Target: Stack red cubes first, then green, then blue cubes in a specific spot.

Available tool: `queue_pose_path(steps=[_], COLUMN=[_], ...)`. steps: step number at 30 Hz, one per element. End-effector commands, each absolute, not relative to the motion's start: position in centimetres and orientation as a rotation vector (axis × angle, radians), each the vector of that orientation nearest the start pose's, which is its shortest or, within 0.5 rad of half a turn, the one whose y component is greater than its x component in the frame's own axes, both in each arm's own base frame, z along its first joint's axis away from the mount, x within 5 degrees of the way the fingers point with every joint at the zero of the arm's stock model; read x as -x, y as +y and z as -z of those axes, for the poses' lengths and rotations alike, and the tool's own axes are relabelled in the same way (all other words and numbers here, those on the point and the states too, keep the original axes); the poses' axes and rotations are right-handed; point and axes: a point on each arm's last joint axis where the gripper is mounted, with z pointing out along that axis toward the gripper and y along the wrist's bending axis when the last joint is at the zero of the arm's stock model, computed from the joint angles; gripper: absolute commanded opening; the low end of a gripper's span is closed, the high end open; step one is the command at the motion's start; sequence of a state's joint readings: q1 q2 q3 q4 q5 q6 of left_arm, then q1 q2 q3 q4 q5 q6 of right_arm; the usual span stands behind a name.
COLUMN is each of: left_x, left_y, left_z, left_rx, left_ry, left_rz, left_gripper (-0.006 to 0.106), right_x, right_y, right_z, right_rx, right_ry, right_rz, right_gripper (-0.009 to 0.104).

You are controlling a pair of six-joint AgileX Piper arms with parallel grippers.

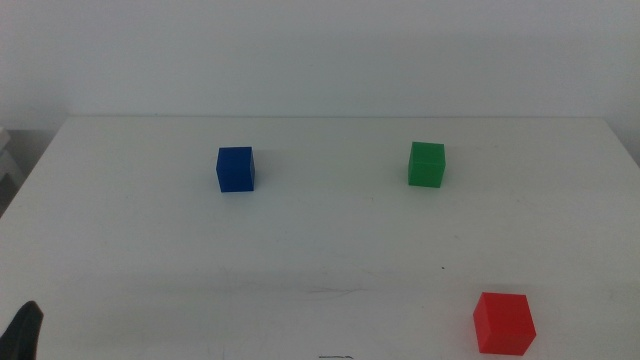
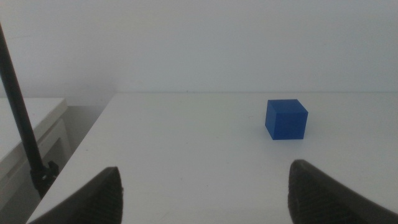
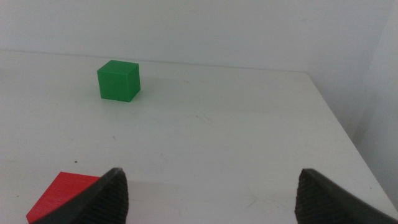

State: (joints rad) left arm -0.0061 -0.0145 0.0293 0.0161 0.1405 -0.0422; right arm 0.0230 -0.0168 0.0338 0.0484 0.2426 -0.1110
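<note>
No text, label, brand, number or sign can be read in any view. The faces of the red cube (image 1: pixel 504 323), the green cube (image 1: pixel 426 164) and the blue cube (image 1: pixel 235 169) are plain, and the white table (image 1: pixel 330 240) bears no print.

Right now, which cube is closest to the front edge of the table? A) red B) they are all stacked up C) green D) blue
A: in the middle view the red cube sits alone near the front edge, while the blue cube and green cube sit apart farther back; nothing is stacked.
</note>
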Motion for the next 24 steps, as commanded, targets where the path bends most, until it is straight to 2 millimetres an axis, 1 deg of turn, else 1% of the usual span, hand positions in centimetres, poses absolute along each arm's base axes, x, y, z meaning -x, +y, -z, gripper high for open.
queue_pose_path(steps=[1,9,12,15,18,20,21,24], left_x=[-5.5,-5.5,-5.5,-5.5,-5.5,-5.5,-5.5,-5.5], left_y=[0.0,0.0,0.0,0.0,0.0,0.0,0.0,0.0], left_z=[-20.0,-20.0,-20.0,-20.0,-20.0,-20.0,-20.0,-20.0], left_rx=[0.025,0.025,0.025,0.025,0.025,0.025,0.025,0.025], left_ry=[1.541,1.541,1.541,1.541,1.541,1.541,1.541,1.541], left_rz=[0.039,0.039,0.039,0.039,0.039,0.039,0.039,0.039], left_gripper=[0.088,0.088,0.088,0.088,0.088,0.088,0.088,0.088], right_x=[-5.4,-5.4,-5.3,-5.2,-5.3,-6.0,-7.1,-8.8], right_y=[0.2,0.2,0.2,0.3,0.3,0.3,0.3,0.4], right_z=[-19.6,-19.6,-20.5,-22.7,-25.8,-27.8,-29.4,-31.3], right_rx=[0.096,0.110,0.090,0.101,0.119,0.128,0.136,0.149], right_ry=[1.632,1.631,1.648,1.731,1.835,1.905,1.993,2.154], right_rz=[0.041,0.061,0.030,0.025,0.033,0.035,0.033,0.021], right_gripper=[0.092,0.092,0.092,0.092,0.092,0.092,0.092,0.092])
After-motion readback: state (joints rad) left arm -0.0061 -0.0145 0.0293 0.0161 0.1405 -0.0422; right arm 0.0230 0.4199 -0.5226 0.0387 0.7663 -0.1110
